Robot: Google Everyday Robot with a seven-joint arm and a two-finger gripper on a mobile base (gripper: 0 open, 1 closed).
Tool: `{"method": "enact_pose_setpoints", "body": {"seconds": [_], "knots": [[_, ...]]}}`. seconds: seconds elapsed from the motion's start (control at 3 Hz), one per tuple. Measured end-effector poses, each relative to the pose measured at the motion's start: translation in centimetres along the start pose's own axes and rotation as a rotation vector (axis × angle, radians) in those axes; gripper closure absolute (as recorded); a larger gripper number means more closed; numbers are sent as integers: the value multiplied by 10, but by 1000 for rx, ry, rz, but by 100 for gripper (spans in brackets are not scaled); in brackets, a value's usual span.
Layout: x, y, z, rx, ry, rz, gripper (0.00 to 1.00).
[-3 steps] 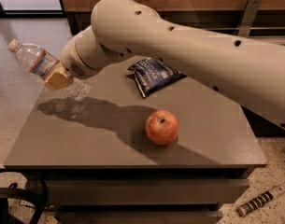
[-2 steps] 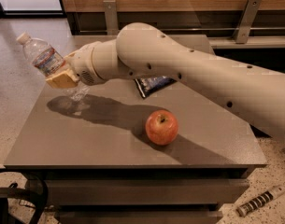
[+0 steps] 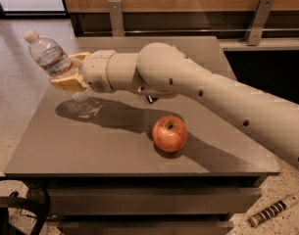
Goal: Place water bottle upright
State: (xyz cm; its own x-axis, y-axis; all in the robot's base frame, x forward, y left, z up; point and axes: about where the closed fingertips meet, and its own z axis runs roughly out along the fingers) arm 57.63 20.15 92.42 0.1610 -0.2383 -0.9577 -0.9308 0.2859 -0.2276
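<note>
The water bottle [image 3: 51, 58] is clear ribbed plastic with a white cap and a red-edged blue-white label. It is held tilted, cap up and to the left, with its base low over the left part of the grey table [image 3: 90, 146]; I cannot tell whether the base touches the top. My gripper [image 3: 69, 72] is shut on the bottle's lower half, its tan fingers [image 3: 68, 83] on either side of it. The arm reaches in from the right across the table.
A red apple [image 3: 169, 133] sits near the table's middle front. A dark packet [image 3: 151, 99] is almost hidden behind the arm. A wooden wall with metal brackets runs along the back. The floor lies left of the table edge.
The arm has rotated and lowered, bringing the bottle from steeply tilted to closer to upright. The dark packet is now mostly covered by the arm. The apple has not moved.
</note>
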Motion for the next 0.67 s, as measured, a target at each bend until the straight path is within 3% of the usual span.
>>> {"method": "enact_pose_setpoints", "body": {"seconds": [0.67], "knots": [[5,-12,-3,3,-95,-11,100]]}}
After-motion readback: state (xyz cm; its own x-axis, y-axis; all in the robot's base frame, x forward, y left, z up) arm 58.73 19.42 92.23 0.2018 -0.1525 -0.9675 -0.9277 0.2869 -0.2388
